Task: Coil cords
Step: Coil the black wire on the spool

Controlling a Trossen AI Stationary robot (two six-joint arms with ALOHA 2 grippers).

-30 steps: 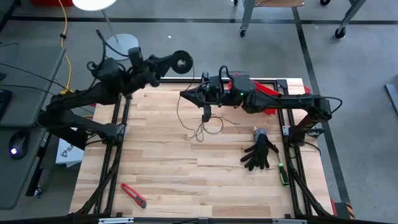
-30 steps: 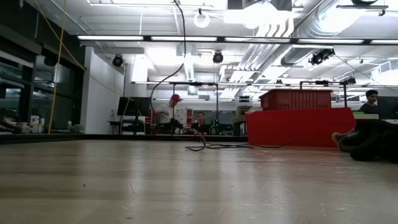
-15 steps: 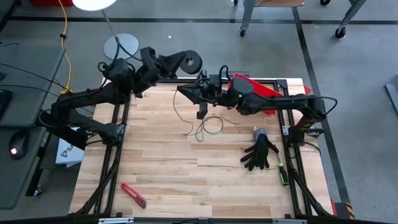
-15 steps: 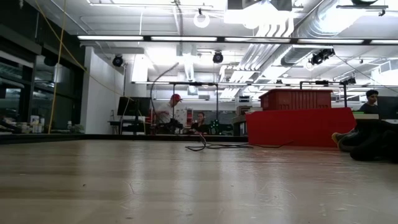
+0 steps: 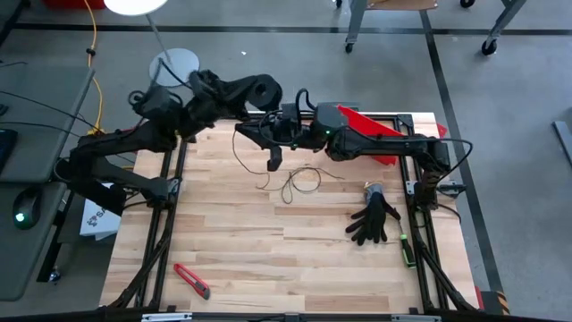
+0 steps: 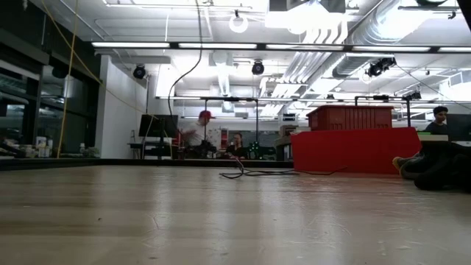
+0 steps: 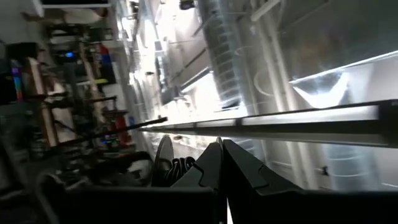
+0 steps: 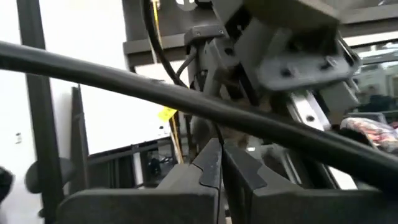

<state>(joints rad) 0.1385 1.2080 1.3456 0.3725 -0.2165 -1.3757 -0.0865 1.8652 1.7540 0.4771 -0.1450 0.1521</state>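
My left gripper is raised over the table's far edge with the round black spool at its end; the spool also shows beside its shut fingers in the left wrist view. My right gripper points sideways, just right of and below the spool, shut on the thin dark cord. The cord hangs in a slack arc, and its loose loops lie on the wooden table. My left gripper carries the spool lifted clear of the table. The spool sits against the side of its shut fingers, and the place of contact is hidden by the fingers. My right gripper pinches the cord between its two fingertips from the right. The cord runs up out of the tips, and the stretch below them hangs slack to the table.
A black glove and a small grey object lie at the right. A red bin stands at the far right. A red box cutter lies near the left front. A thick black cable crosses the right wrist view.
My right gripper has gone toward the table's left edge with the cord, and the hanging arc has swung left with it. My left gripper with the spool has shifted slightly right, then back. The loops on the table have stayed in place.
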